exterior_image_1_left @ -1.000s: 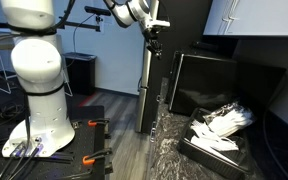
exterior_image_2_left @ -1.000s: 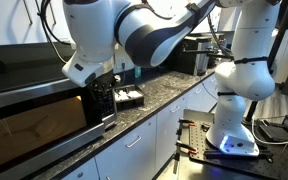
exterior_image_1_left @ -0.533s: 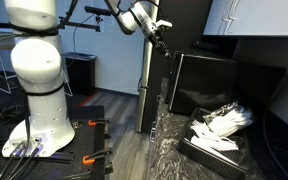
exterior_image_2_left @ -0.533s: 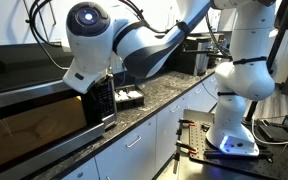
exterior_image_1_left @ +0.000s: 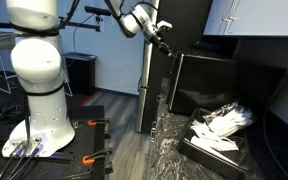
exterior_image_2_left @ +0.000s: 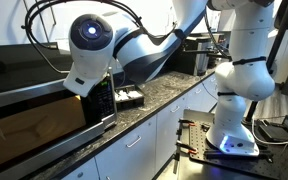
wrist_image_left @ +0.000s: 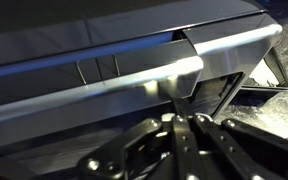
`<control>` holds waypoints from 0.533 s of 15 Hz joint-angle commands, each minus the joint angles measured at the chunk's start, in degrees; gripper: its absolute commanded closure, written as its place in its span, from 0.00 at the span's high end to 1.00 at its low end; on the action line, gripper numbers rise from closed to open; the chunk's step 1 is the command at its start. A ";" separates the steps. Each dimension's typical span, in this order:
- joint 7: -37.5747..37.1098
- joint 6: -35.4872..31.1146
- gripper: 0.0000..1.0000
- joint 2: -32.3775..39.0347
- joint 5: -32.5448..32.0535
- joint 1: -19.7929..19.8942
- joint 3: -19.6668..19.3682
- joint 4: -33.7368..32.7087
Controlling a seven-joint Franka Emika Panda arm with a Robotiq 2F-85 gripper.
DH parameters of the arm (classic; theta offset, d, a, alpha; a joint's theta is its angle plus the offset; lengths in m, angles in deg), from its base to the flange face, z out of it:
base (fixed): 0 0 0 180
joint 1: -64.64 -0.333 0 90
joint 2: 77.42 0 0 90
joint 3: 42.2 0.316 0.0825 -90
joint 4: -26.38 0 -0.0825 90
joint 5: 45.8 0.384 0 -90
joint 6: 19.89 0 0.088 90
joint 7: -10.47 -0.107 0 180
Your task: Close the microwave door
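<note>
The black microwave stands on a speckled counter. Its door is slightly ajar and shows edge-on in that exterior view. In an exterior view the microwave front lies at the left. My gripper is at the door's upper outer edge; it also shows next to the front's right end. In the wrist view the fingers are shut together with nothing between them, right against the steel-edged door.
A black tray of white items sits on the counter in front of the microwave and also shows in an exterior view. The robot base stands on a raised black platform. White cabinets run under the counter.
My gripper has tilted and moved a little toward the microwave, along the door's top edge. The door itself has hardly shifted.
</note>
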 commanded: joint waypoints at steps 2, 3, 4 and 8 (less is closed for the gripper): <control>1.13 0.74 0.00 -0.97 -3.47 0.56 -0.66 0.06; 1.16 0.70 0.00 -1.33 -3.72 0.67 -0.74 0.48; 1.20 0.64 0.00 -1.48 -3.89 0.75 -0.80 0.75; 1.78 0.67 0.00 -1.96 -4.22 1.15 -1.13 1.61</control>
